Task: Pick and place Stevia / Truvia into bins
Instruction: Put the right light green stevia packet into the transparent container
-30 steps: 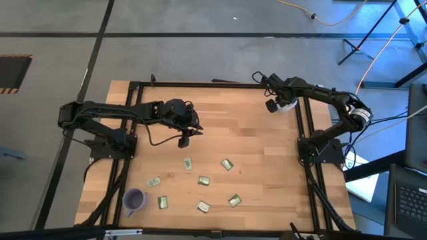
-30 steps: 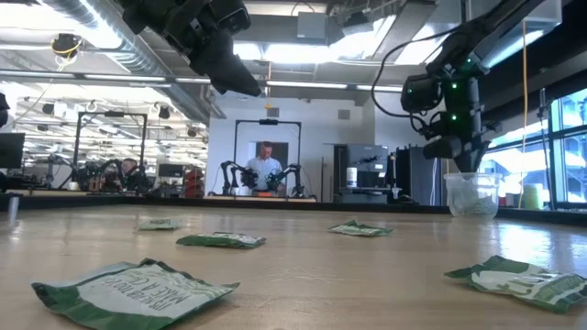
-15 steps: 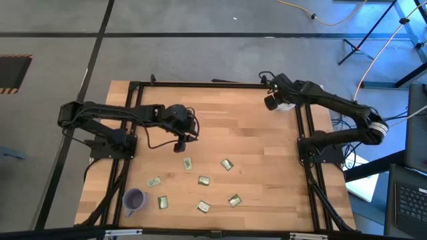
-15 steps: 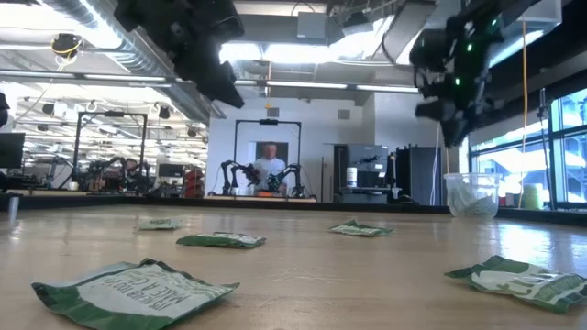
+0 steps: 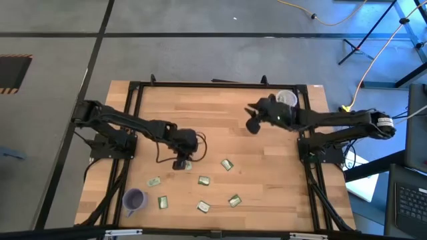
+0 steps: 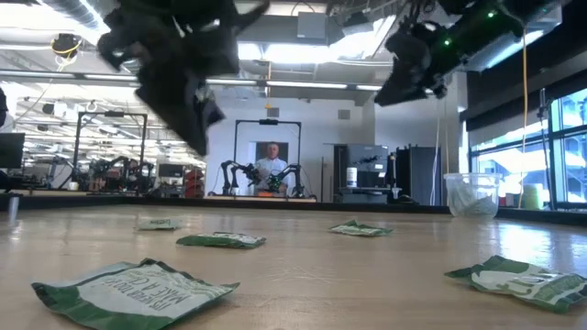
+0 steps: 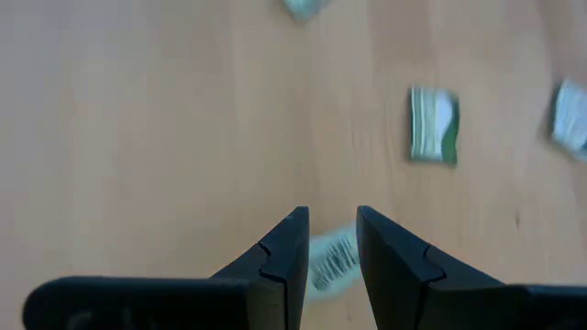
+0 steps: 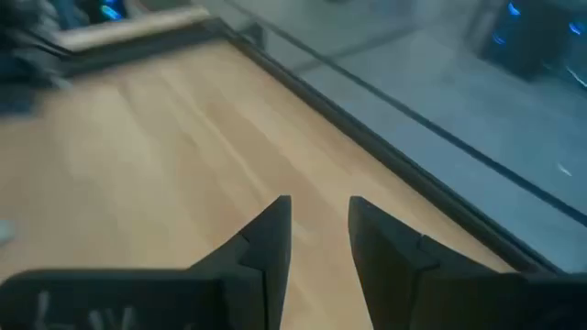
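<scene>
Pale wood carries your green-and-white sachets (image 5: 203,180) in a loose scatter toward the table's (image 5: 220,113) near edge, others in the translucent cup, with the purple cup (image 5: 134,199) at the near left corner and the translucent cup (image 5: 285,99) at the far right corner. Your left gripper (image 5: 181,162) hangs right over the left one of the two farthest sachets on the wood, its jaws parted by a narrow gap with that packet showing between them in the wrist view. The likely trouble is there: a flat packet gives the fingertips almost nothing to bite, so a descent that stops short would close on air, and one slightly off line would push the sachet across the wood. With the gap this narrow, a finger could also land on the packet and pin it. Your right gripper (image 5: 253,125) sits above bare wood near the far right corner, jaws slightly apart and empty; keep its elbow from clipping the translucent cup beside it.
</scene>
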You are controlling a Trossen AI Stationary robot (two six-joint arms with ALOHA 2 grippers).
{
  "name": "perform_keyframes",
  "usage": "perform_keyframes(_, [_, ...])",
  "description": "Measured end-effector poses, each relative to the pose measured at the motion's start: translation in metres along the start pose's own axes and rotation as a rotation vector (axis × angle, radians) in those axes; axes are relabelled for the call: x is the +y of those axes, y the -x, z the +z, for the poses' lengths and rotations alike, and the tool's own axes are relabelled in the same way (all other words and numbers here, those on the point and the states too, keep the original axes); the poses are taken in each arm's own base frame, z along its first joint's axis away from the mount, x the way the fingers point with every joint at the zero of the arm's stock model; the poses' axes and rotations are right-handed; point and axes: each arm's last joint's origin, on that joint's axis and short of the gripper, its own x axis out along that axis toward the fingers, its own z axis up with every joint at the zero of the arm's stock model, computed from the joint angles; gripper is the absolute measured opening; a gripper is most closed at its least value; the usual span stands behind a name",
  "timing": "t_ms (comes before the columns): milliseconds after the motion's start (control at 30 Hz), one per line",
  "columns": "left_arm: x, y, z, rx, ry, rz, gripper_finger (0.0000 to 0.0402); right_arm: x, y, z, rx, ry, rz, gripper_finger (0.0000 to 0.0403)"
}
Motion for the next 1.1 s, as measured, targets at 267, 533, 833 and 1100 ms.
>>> perform_keyframes(267, [-0.018,-0.029,-0.014,0.163,-0.031,-0.011,0.0088,0.030,0.011,-0.011,-0.165,0.001,0.165,0.0115])
perform_keyframes(533, [-0.039,-0.046,-0.020,0.172,-0.204,0.085,0.0088,0.035,0.014,-0.013,-0.159,0.014,0.188,0.0115])
perform_keyframes(833, [-0.044,-0.068,-0.023,0.193,-0.238,0.112,0.0088,0.037,0.011,-0.015,-0.143,0.021,0.182,0.0115])
perform_keyframes(1100, [-0.043,-0.075,-0.025,0.213,-0.243,0.114,0.0057,0.036,0.011,-0.017,-0.130,0.028,0.179,0.0115])
